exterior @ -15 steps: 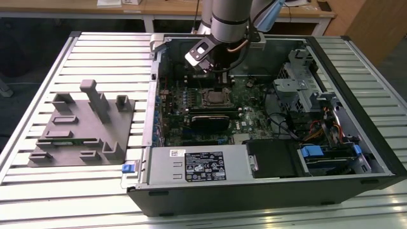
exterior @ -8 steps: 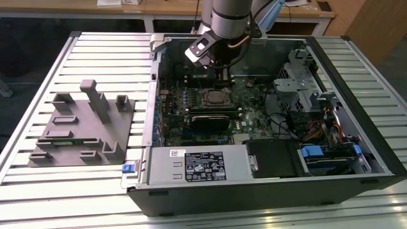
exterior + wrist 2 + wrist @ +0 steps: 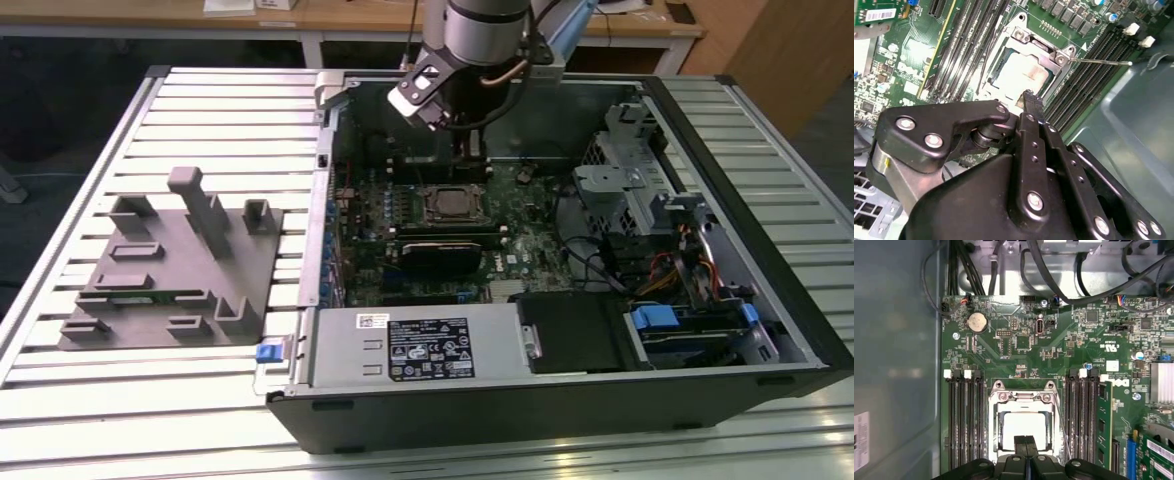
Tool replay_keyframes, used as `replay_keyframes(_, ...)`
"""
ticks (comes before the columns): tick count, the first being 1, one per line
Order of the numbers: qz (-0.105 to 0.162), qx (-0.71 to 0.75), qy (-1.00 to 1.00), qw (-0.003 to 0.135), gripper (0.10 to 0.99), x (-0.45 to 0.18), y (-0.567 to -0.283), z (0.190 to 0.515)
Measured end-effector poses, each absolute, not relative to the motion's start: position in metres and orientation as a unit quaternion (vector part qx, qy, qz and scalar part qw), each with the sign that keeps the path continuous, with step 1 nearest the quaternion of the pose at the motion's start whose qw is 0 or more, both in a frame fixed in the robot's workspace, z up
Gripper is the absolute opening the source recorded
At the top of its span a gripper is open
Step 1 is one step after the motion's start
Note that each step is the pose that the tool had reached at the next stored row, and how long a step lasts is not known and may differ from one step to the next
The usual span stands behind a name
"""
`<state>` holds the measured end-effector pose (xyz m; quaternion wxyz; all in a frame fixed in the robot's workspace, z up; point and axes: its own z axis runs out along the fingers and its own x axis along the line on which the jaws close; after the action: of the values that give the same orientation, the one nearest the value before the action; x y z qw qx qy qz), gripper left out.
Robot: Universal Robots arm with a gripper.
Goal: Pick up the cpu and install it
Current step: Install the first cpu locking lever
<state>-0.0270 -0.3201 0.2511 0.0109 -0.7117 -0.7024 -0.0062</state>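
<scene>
The cpu [image 3: 1024, 426], a small square chip with a pale silver top, lies flat in the motherboard socket [image 3: 454, 203], ringed by a metal frame [image 3: 999, 400]. In the second wrist view the cpu [image 3: 1021, 75] sits just beyond my fingertips. My gripper [image 3: 1026, 442] hangs a little above the chip's near edge, its two black fingers [image 3: 1030, 107] pressed together with nothing between them. In the exterior view the gripper [image 3: 470, 158] reaches down into the open computer case [image 3: 747, 330] at the socket's far side.
Black memory slots [image 3: 966, 415] flank the socket, and a thin wire lever [image 3: 1099, 61] runs along one side. A green memory module [image 3: 1102, 425] stands nearby. The grey fixture [image 3: 160, 260] lies on the slatted table at the exterior view's left. A white-labelled silver box [image 3: 420, 345] and a drive cage [image 3: 627, 180] crowd the case.
</scene>
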Motion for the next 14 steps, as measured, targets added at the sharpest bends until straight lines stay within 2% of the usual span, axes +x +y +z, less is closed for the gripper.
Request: replay_keyframes(14,-0.006,-0.712,-0.702,0.011,0.106,-0.027,-0.320,0.284)
